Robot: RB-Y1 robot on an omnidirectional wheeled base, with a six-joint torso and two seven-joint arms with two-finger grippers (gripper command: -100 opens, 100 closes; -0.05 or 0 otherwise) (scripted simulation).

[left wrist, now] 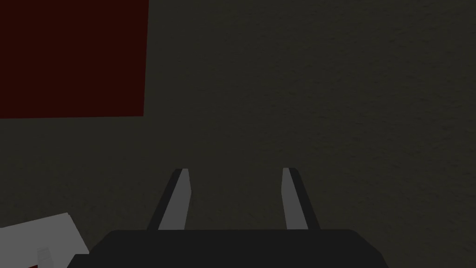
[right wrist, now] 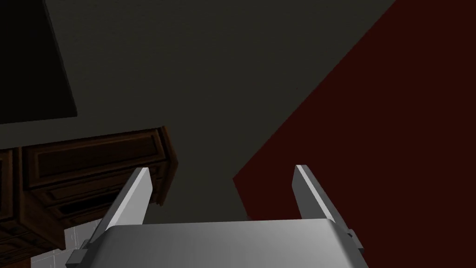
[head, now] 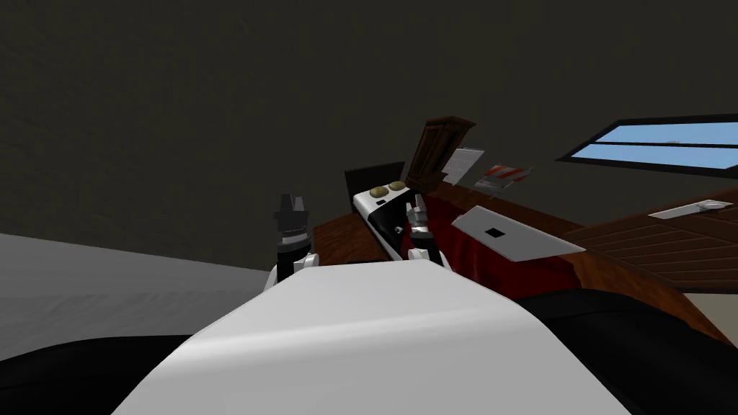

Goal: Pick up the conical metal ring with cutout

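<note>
Head view puts a white bed (head: 367,202) at the centre of the frame, with two brownish round things (head: 378,192) on top; we cannot tell where the ring lies. Our left pincer (left wrist: 234,171) and right pincer (right wrist: 223,168) both stand spread and empty, held up ahead, likely for searching rather than reaching.

The left forearm (head: 292,234) is black, with a ribbed grey band round its middle and a white collar at its base. The right forearm (head: 419,234) is silver-grey over black, also ending in a white collar. The left gripper (left wrist: 236,171) has a dark, flat-topped box with bevelled corners. Its two thin fingers (left wrist: 179,200) are grey with darker outer edges. The right gripper (right wrist: 222,168) has a box that looks pale grey and shiny, with a small tab at each corner. Its blade-like fingers (right wrist: 132,195) are light grey.
</note>
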